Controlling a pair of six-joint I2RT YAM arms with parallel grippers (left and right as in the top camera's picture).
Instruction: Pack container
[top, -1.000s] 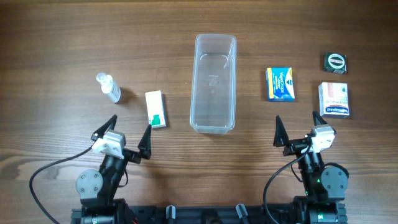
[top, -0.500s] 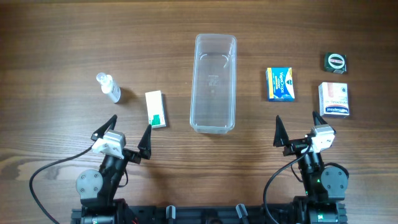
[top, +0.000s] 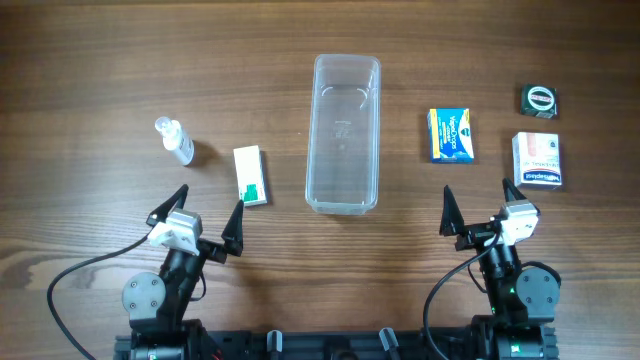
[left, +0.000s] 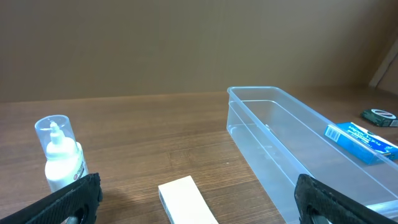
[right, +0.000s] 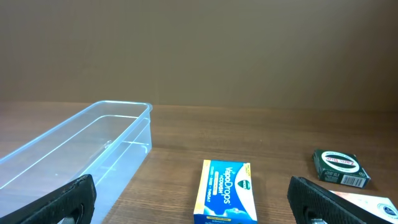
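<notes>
- Fingers (top: 235, 228) of the left gripper (top: 210, 200) are spread as wide as they go, holding nothing and touching nothing. The white-and-green box (top: 250, 175) lies just ahead of the tip nearer the middle of the table.
- The right gripper (top: 477, 197) is likewise spread wide and empty, with its tips apart from every item.
- One container (top: 345, 150): clear, long and narrow. It lies on the wooden table (top: 100, 60) between the two grippers, its long side running away from the arms, with nothing inside.
- One small white bottle with a clear cap lies to the left of the container, beyond the white-and-green box.
- There are four small boxes. The white-and-green one is left of the container. The other three are to its right: a blue-and-yellow box (top: 451, 135), a dark green box (top: 540, 99) and a white-and-red box (top: 536, 160).
</notes>
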